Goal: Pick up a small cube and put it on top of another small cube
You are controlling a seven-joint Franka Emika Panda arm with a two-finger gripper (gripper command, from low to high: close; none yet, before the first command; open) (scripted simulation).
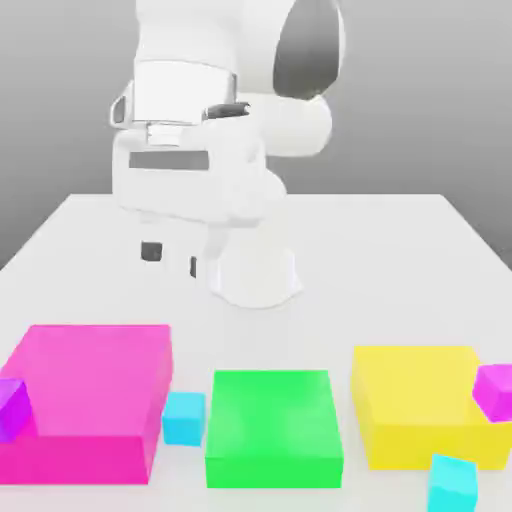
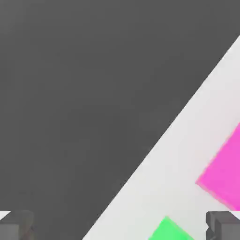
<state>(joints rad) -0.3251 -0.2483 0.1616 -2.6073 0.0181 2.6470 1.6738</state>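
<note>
- White tabletop (image 1: 400,250) under a grey backdrop, all simulator render; arm base (image 1: 258,275) sits mid-table.
- Nearest the camera: second cyan cube (image 1: 453,484), below the yellow block (image 1: 415,405), well apart from the gripper (image 1: 172,258) and off toward the exterior view's right.
- Cyan cube (image 1: 184,417) in the gap between pink block (image 1: 90,400) and green block (image 1: 270,425), just beside both; well in front of the gripper, nothing touching it.
- Cube looks small, plain, flat-shaded cyan, upright, far smaller than the blocks.
- Small purple cubes at the pink block's edge (image 1: 12,405) and on the yellow block (image 1: 495,390); not the target.
- Farthest: gripper up near the base, fingers (image 2: 222,225) spread wide, holding nothing.
- Progress: nothing done. No cube grasped or stacked. Left, as I judge it: reach, descend, pinch one cyan cube, lift, set it on the other.
</note>
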